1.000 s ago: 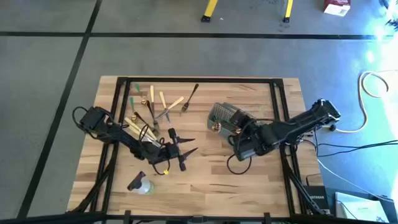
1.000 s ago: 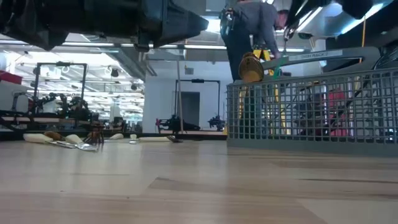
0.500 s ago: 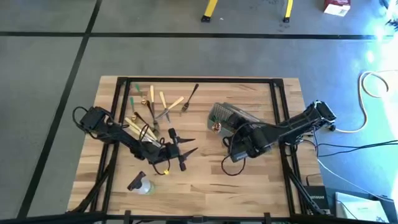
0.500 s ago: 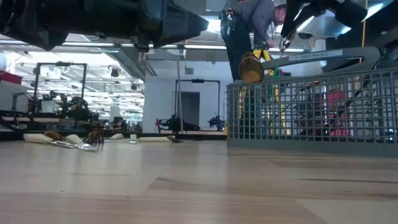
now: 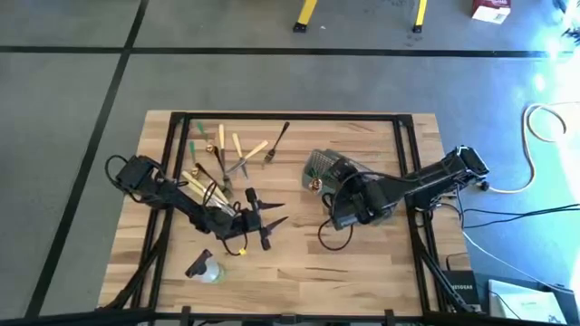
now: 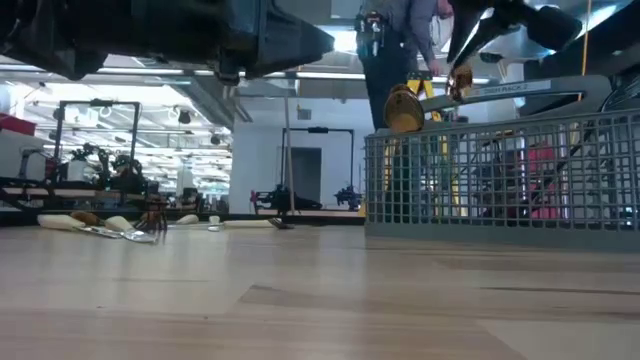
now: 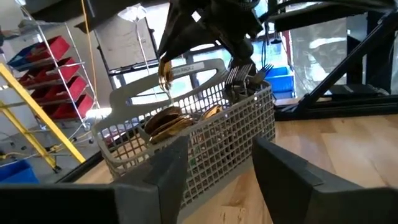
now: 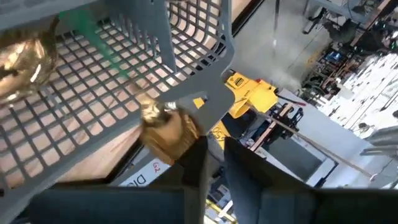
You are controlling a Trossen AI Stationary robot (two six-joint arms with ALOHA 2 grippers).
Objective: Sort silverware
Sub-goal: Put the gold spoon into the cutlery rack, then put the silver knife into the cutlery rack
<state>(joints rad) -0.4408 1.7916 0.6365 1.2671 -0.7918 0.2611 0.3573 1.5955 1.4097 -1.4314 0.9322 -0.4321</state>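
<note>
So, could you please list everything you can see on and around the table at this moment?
Table: one, pale wood with a dark frame.
Wire-mesh basket: one, grey, right of centre; gold and silver utensils stand in it.
Loose silverware: several pieces, tan, black and green, scattered in the far-left part.
Clear bottle: one, lying near the front left.
Gold utensil: one, pinched in the right claw above the basket.
Person: one, standing behind the basket.
Left claw: one, dark, open, left of centre, pointing at the basket.
Right claw: one, dark, over the basket, shut on the gold utensil.
</note>
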